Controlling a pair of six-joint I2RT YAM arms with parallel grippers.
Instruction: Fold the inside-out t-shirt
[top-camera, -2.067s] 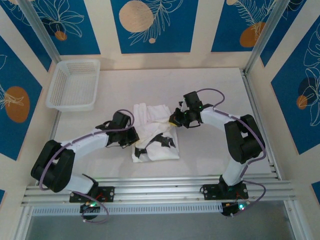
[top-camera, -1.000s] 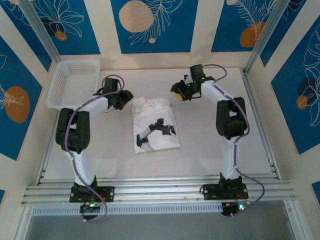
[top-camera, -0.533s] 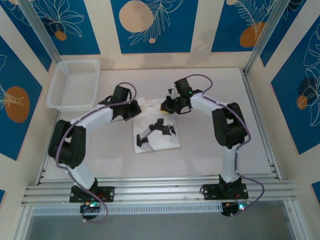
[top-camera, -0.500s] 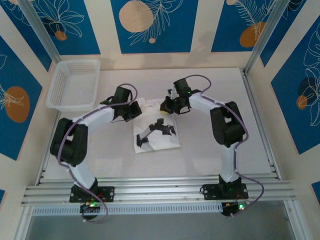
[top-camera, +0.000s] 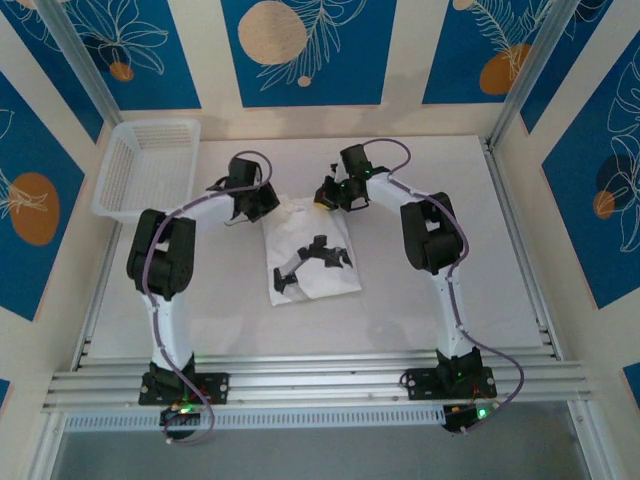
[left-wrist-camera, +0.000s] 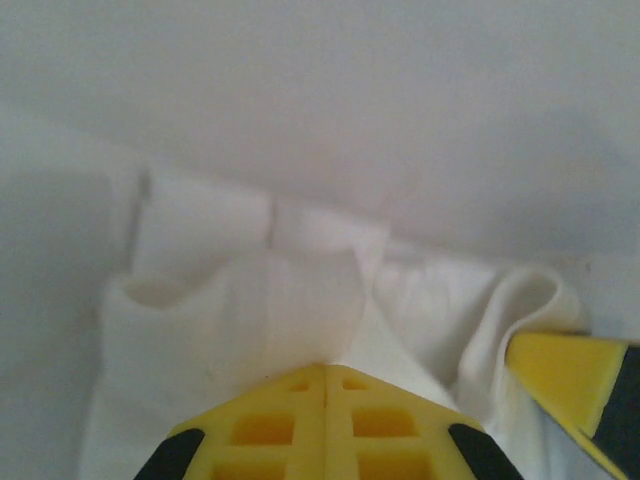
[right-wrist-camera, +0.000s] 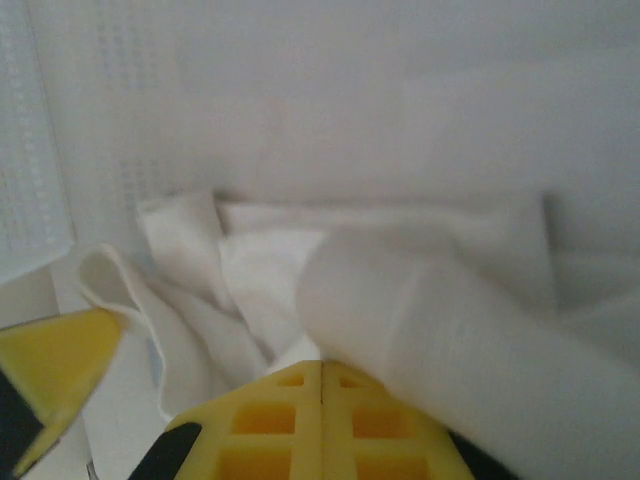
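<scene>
I am pinching with the left gripper (left-wrist-camera: 325, 371) and the right gripper (right-wrist-camera: 322, 368), each clamped fully together on the upper edge of the inside-out t-shirt (top-camera: 320, 286). The shirt is lying partly folded at the centre of the top view. The basket (top-camera: 150, 170) is sitting apart at upper left.

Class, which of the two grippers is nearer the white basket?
The left gripper, at the far left corner of the t-shirt: the basket is to its left, while the right gripper is at the other corner.
</scene>
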